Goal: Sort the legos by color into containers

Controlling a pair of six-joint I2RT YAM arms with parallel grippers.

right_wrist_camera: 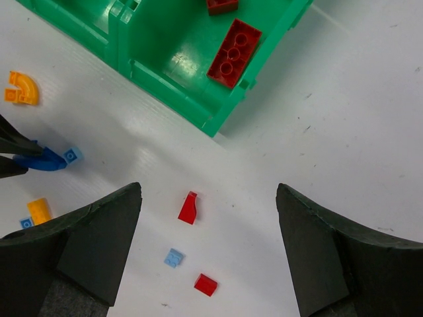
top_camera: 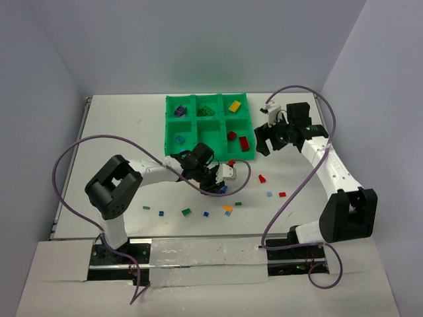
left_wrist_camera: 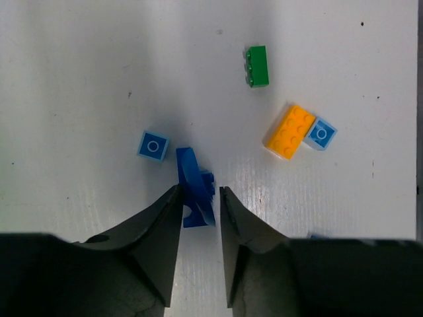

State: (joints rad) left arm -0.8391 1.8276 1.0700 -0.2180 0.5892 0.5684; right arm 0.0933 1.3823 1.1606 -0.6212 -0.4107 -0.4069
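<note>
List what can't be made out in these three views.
- Left wrist: whether the left hand clamps the dark blue plastic brick; its lower part sits between the black fingers.
- Left wrist: a light blue piece by one finger, nearly all hidden behind it.
- Top external: the same grip, mostly under the left arm's wrist.
- Right wrist: the bright green plastic tray and a dark red brick in it, cut off by the top edge.

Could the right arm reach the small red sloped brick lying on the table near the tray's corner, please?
Probably yes: the right gripper hangs open, and nothing stands between it and the red sloped brick.
</note>
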